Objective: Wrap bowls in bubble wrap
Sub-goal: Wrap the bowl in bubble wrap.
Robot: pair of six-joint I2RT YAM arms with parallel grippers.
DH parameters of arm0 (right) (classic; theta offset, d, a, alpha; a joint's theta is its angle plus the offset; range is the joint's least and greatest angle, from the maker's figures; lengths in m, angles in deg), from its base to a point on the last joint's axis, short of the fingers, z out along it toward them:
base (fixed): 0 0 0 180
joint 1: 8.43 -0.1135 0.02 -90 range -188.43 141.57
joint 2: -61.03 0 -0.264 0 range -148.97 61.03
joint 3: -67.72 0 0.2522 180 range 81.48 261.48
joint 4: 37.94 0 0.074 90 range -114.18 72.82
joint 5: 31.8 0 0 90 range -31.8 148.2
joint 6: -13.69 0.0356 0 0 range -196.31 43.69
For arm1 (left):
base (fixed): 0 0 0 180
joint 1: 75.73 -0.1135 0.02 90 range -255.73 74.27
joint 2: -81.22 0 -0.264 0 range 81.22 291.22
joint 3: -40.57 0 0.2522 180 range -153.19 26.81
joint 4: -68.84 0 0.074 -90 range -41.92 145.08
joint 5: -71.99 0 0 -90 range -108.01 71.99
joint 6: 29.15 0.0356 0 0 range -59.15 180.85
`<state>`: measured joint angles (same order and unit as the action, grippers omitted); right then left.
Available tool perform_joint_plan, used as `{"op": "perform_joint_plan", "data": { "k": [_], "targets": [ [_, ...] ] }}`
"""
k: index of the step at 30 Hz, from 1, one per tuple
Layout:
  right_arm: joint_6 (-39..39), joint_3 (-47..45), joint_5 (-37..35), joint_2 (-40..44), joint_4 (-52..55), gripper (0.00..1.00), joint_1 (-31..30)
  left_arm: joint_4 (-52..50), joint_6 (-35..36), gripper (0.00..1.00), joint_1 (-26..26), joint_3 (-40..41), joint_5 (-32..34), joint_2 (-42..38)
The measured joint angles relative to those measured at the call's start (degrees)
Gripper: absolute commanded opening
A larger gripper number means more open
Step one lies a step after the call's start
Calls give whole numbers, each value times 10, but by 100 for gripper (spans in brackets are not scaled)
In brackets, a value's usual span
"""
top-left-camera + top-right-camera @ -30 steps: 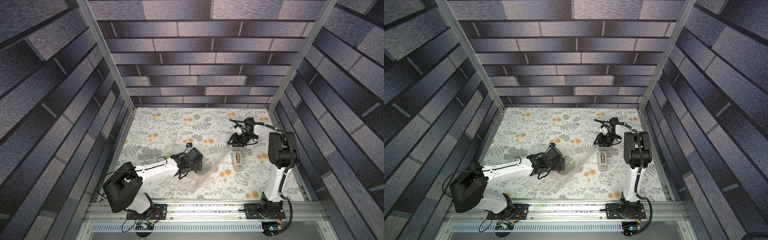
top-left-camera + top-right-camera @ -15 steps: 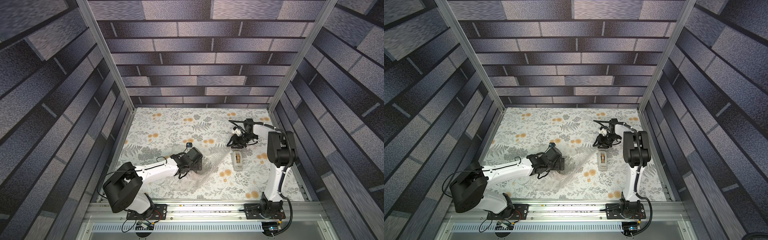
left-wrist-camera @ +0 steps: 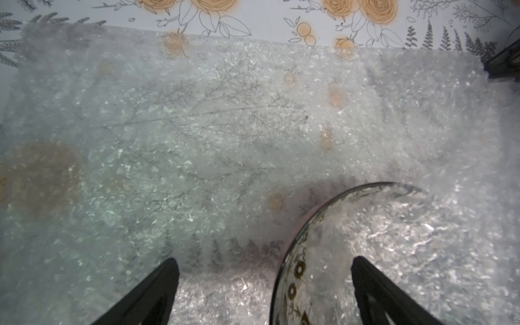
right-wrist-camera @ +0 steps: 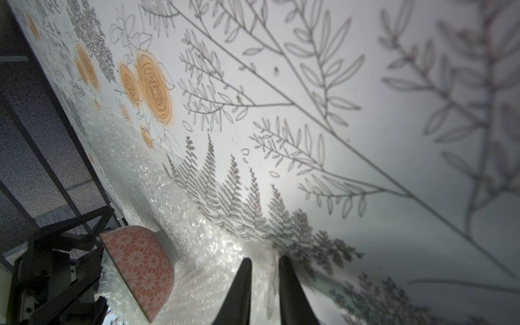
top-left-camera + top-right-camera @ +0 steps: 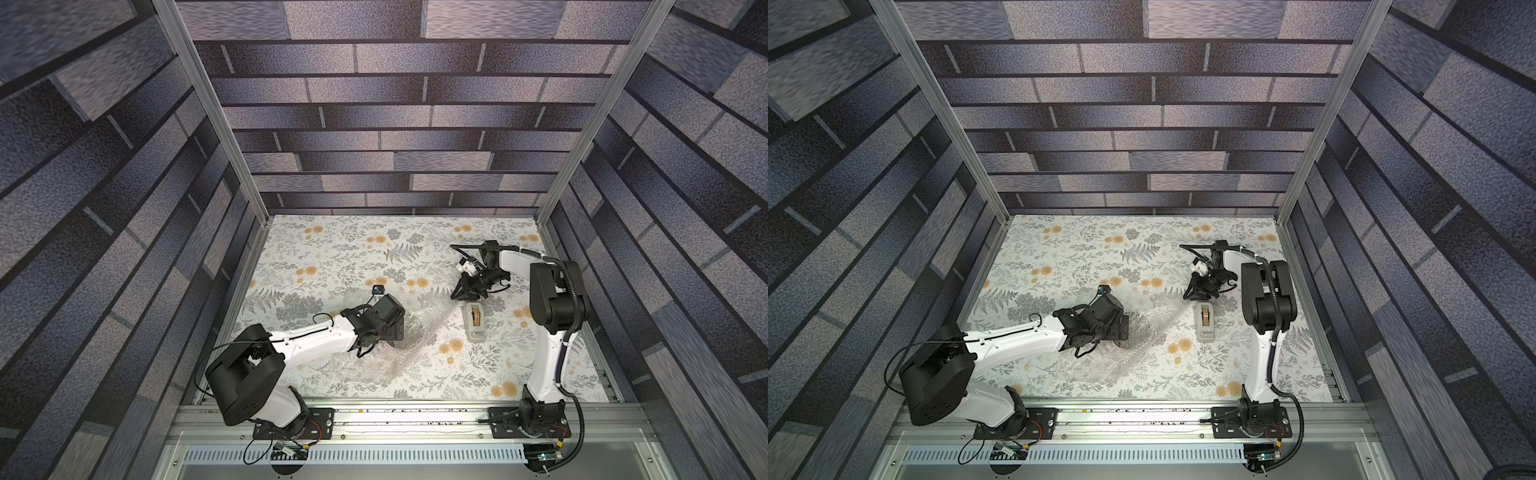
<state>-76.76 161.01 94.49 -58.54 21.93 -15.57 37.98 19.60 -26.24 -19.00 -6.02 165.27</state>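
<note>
Clear, crinkly bubble wrap (image 4: 168,202) lay flat on the floral tabletop (image 4: 365,140). Its nearest corner rose off the surface into the right jaws, which stood almost pressed together, pinching the film's edge. From those jaws the sheet ran away lengthwise toward the left arm (image 5: 316,336), and the coming move looked to turn on that axis. The bowl (image 4: 140,267) sat toward the far end of the sheet, well apart from the right jaws and off to one side of their line rather than dead ahead. It was small, salmon with a pale flower pattern outside (the inside, seen from the left wrist, looked whitish with dark and gold motifs under a dark rim). It was upright on the wrap, mouth turned up to the left jaws and foot down. The left jaws were spread wide with the bowl's rim passing between them. One stood outside the rim and clear of it, the other over the mouth, and whether that one touched the bowl could not be told. The left arm was therefore far nearer the bowl, while the right arm (image 5: 548,345) had the wrap. The next move would probably carry the pinched corner along the sheet and over the bowl, lifted enough to clear the raised rim. A grey tape dispenser (image 5: 474,322) lay just beside the right jaws, by the sheet's corner.
</note>
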Motion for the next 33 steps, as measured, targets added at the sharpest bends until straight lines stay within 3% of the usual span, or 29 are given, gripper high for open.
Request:
{"op": "perform_joint_plan", "data": {
  "k": [7, 33],
  "targets": [
    [12, -11, 1, 6, -6, 0, 0, 0, 1, 98, 0, 0, 0, 0],
    [80, -44, 50, 189, -36, 0, -83, -6, 4, 98, 0, -14, 4, 26]
  ]
}}
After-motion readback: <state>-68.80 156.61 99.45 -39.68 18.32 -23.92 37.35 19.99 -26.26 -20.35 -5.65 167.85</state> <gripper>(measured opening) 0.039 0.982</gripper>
